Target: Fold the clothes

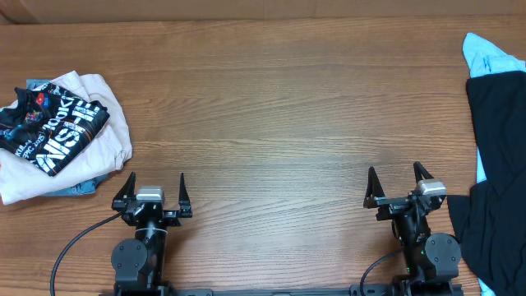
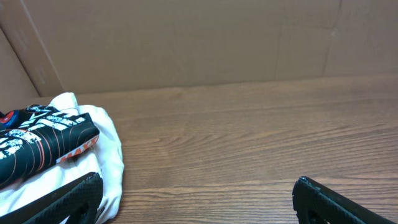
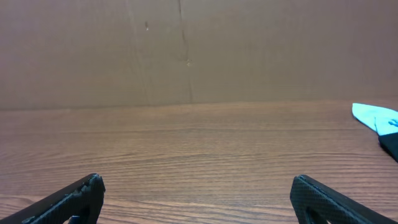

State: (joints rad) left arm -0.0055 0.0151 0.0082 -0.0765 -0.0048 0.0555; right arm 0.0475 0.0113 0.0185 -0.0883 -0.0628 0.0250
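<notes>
The thin black sports garment with white block lettering (image 1: 51, 127) lies bunched on a beige cloth (image 1: 111, 123), ahead and to the left of my left gripper (image 1: 156, 181). It looks light, limp and slippery, so I would pinch a loose edge. My left gripper and right gripper (image 1: 394, 174) are spread wide and empty.

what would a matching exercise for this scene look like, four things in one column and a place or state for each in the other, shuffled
1. black lettered garment
2. beige trousers
3. light-blue cloth
4. left gripper

A. open, holding nothing
B. far right corner
C. lying on top, at the left
D. underneath the lettered garment

Pairs: 1-C, 2-D, 3-B, 4-A
</notes>
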